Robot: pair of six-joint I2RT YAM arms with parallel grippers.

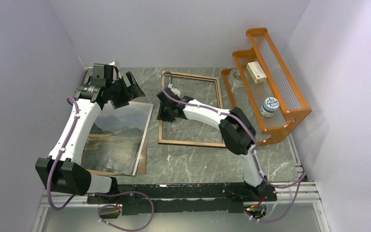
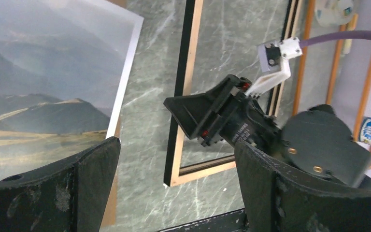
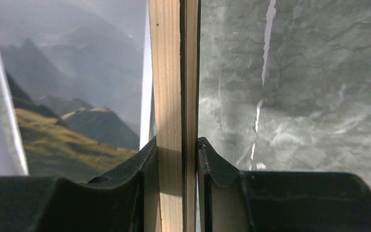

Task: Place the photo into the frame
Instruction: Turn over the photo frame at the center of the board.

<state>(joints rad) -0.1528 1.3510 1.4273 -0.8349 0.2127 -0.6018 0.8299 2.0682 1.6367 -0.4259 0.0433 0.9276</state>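
Clamping the right pincer point(image 3: 178, 145) on the left rail of the frame point(image 1: 191, 143), with one finger pressing the pale wood side and the other the thin black side. Reaching there with the right arm folded: rising from its base at the near edge of the table point(image 1: 198, 164), bending at a raised elbow, then stretching the forearm leftward and downward over the clear pane, wrist turned in line with the rail.

Holding the left pincer point(image 1: 128, 89) wide apart and empty, hovering above the far right corner of the photo point(image 1: 118, 130). Sweeping the left arm from a low elbow at the near left up along the photo's left side, then turning the wrist rightward, toward the right pincer.

Finding the photo picture side up just left of the right pincer, below and nearward of the left pincer, resting on a brown board point(image 1: 143, 157) peeking out along its right edge. Finding the frame to the right of the left pincer, wood side up.

Covering the photo's left margin with the left forearm in the top view, and masking the frame's near right corner with the right elbow. Cropping the frame to its left rail in the right wrist view. Being unable to tell whether the clamped rail is lifting off the table or resting on it. Spotting, well to the right of both pincers, an orange rack point(image 1: 280, 82) carrying a small box point(image 1: 256, 71) and a jar point(image 1: 269, 106), with labels too small for reading.
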